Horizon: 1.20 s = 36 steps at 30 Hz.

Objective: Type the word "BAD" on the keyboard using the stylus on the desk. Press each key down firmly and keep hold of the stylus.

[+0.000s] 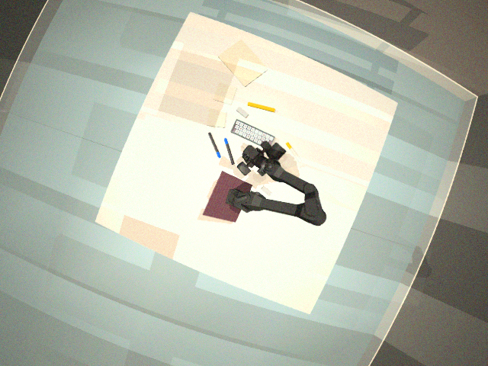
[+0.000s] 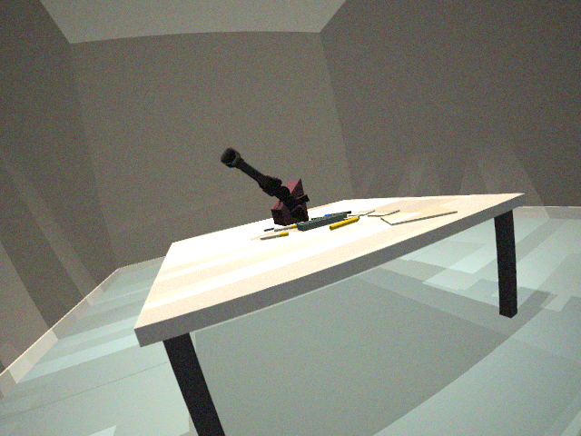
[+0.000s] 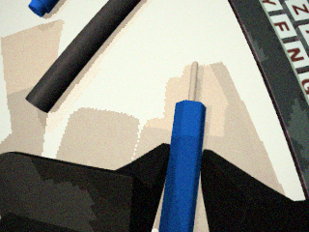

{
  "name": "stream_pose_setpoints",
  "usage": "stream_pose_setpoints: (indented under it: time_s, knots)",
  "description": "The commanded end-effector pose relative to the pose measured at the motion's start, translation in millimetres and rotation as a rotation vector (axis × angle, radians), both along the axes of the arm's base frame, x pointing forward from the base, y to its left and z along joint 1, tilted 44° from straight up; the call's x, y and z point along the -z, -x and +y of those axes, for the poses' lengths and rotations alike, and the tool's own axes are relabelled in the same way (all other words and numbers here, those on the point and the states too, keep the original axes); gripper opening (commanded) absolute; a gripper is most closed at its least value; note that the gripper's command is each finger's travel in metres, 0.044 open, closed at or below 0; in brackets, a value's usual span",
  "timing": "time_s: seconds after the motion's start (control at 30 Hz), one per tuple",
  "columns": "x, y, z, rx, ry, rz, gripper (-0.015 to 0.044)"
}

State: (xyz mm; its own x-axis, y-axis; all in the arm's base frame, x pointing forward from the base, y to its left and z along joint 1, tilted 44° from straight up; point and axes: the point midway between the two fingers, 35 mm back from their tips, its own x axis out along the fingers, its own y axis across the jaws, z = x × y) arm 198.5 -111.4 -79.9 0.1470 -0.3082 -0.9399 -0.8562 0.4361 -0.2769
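Note:
My gripper (image 1: 251, 157) (image 3: 184, 154) is shut on the blue stylus (image 3: 188, 123), with a fingertip against each side. Its thin pale tip points up in the wrist view, over bare desk beside the keyboard. Whether the stylus touches the desk cannot be told. The keyboard (image 1: 252, 132) (image 2: 321, 222) (image 3: 263, 63) has a dark frame and white keys. Only a corner shows at the right of the wrist view, with F and N readable; the B key is out of that view. In the top view the hand is just beside the keyboard's near long edge, and the stylus is hidden beneath it.
A black pen (image 1: 229, 151) (image 3: 87, 53) and another black pen (image 1: 214, 146) with blue ends lie left of the hand. A yellow marker (image 1: 261, 107) (image 2: 344, 222) and a grey eraser (image 1: 242, 112) lie beyond the keyboard. A dark red block (image 1: 220, 197) (image 2: 293, 194) is by the arm's base.

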Motion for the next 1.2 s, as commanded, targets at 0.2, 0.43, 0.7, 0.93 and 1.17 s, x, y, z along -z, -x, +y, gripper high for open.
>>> stream_pose_setpoints:
  time_s: [0.2,0.43,0.7,0.93,1.17]
  knots:
    - [0,0,0,0.0,0.003,-0.001,0.0]
    - [-12,-4,11,0.0,0.0,-0.001,0.0]
    - [-34,-7,33,0.0,-0.002,-0.002,0.0]
    - [-36,-7,35,0.0,-0.002,-0.002,0.0]
    - [-33,-13,38,0.101,-0.052,-0.002,0.0]
